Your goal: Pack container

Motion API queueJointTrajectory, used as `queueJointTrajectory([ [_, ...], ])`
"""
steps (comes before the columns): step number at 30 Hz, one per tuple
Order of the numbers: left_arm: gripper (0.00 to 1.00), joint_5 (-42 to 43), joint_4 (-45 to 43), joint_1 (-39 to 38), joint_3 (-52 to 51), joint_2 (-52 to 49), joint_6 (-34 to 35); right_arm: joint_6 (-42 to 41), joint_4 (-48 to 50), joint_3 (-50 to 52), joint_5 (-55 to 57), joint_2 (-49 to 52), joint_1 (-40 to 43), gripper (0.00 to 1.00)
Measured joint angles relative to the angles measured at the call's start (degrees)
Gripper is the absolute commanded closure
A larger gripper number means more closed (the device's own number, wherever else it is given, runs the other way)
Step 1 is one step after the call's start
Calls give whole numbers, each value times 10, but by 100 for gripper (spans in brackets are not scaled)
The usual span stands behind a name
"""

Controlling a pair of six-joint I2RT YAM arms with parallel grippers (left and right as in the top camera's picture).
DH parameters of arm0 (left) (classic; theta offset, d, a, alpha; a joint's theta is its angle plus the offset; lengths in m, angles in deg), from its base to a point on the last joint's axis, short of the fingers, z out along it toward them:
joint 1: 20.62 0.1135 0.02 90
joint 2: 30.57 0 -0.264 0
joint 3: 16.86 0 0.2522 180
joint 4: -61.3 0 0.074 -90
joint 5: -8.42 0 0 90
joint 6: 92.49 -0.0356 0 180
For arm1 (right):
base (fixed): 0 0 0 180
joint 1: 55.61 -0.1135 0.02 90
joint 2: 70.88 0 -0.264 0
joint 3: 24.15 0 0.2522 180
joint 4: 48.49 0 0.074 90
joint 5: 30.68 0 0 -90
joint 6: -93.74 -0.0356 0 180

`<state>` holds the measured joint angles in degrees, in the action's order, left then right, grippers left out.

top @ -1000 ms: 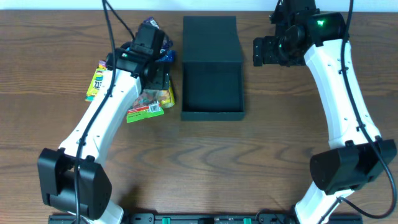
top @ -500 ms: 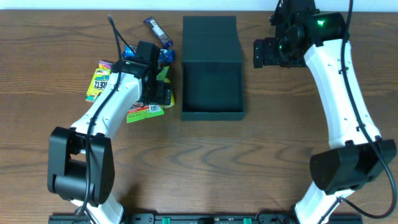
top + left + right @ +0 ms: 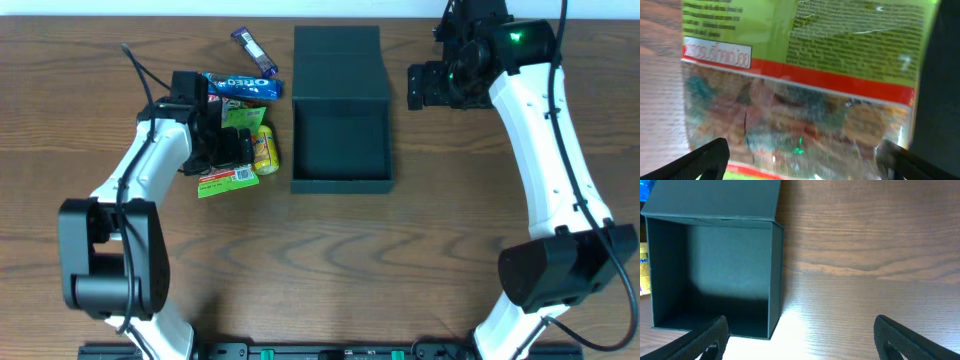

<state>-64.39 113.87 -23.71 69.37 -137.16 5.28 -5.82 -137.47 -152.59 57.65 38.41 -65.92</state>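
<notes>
The dark teal container [image 3: 340,182] stands open and empty at the table's back middle, its flap lid [image 3: 338,62] lying flat behind it. It also shows in the right wrist view [image 3: 775,280]. Snack packets lie left of it: a blue Oreo pack [image 3: 240,86], a dark bar [image 3: 252,50], a yellow bottle [image 3: 264,148] and a green-and-red packet [image 3: 228,179]. My left gripper [image 3: 238,150] is open, low over the green-and-red packet [image 3: 800,85], one finger on each side. My right gripper [image 3: 424,86] is open and empty, right of the lid.
The wooden table [image 3: 330,260] spreads in front of the container. In the right wrist view, bare wood [image 3: 870,265] lies right of the container, and a bottle edge [image 3: 644,265] shows at its left.
My left arm has come down and its gripper has dropped from over the Oreo pack to the green-and-red packet, uncovering the Oreo pack and the bar. The right arm has not moved.
</notes>
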Motion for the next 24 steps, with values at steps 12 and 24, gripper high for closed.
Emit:
queueJointTrajectory([
  [12, 51, 15, -20, 7, 13, -59, 18, 0, -6, 0, 0, 0, 0, 7],
  [24, 94, 8, 56, 6, 57, -76, 27, 0, -6, 0, 0, 0, 0, 8],
])
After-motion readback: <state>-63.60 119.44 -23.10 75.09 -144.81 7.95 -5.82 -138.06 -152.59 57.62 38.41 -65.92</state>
